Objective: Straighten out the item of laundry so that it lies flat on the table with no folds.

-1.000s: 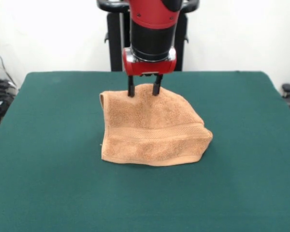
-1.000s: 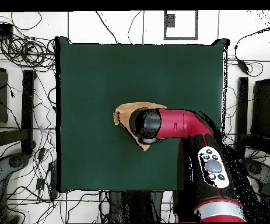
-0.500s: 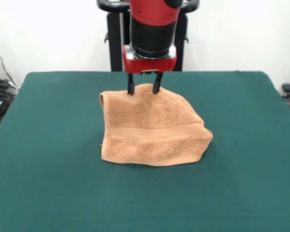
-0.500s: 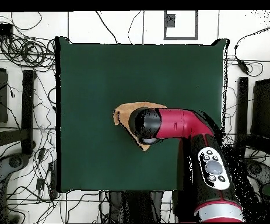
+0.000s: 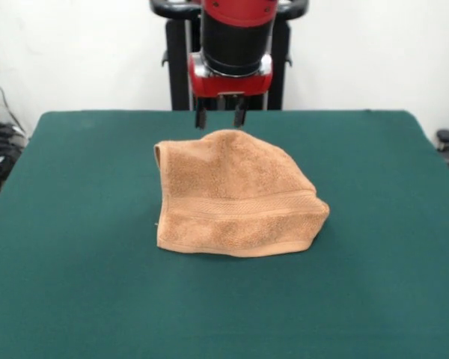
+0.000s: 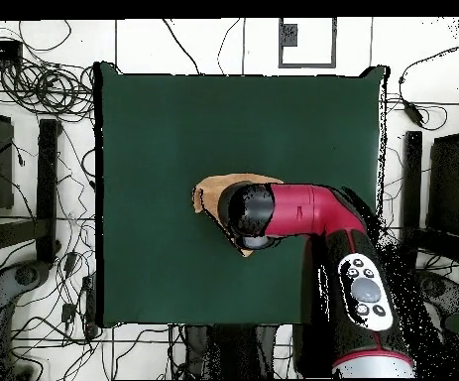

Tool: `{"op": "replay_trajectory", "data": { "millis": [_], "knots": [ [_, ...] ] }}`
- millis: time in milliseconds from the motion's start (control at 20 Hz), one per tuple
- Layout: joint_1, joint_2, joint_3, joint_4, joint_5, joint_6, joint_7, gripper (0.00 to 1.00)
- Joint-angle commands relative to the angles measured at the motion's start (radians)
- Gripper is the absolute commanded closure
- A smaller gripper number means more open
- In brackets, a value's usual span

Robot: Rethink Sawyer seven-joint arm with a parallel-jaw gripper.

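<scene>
The orange-tan towel, the item of laundry (image 5: 236,198), lies folded over itself in a bunched, rounded heap near the middle of the dark green table (image 5: 75,284). A woven band runs across its front. My gripper (image 5: 220,118) hangs open just above the towel's far top edge, with nothing between its fingers. In the overhead view the red and black arm covers most of the towel (image 6: 209,189), and only its left part, its top edge and a lower corner show.
The table's green cloth (image 6: 173,119) spreads wide on every side of the towel. Black stands and tangled cables (image 6: 35,198) lie on the floor beyond the table's edges.
My gripper has risen straight up off the towel's far top edge, where its fingers stood one second ago. The towel has kept its shape and place.
</scene>
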Motion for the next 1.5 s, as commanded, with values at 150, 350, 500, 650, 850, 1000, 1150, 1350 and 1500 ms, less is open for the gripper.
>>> {"op": "replay_trajectory", "data": {
  "millis": [150, 350, 500, 650, 850, 1000, 1150, 1350, 1500],
  "knots": [
    [-0.035, 0.06, 0.065, 0.003, -0.134, -0.002, -0.153, 0.0],
    [-0.083, 0.081, 0.105, -0.008, -0.186, -0.045, -0.215, 0.0],
    [-0.14, 0.109, 0.176, -0.016, -0.211, -0.102, -0.276, 0.0],
    [-0.184, 0.13, 0.225, -0.025, -0.241, -0.125, -0.31, 0.0],
    [-0.235, 0.118, 0.285, -0.025, -0.289, -0.118, -0.382, 0.0],
    [-0.265, 0.114, 0.325, -0.031, -0.308, -0.115, -0.391, 0.0],
    [-0.296, 0.132, 0.375, -0.033, -0.326, -0.147, -0.396, 0.0],
    [-0.305, 0.134, 0.401, -0.04, -0.351, -0.141, -0.39, 0.0],
    [-0.314, 0.136, 0.419, -0.044, -0.36, -0.124, -0.401, 0.0]
  ]
}}
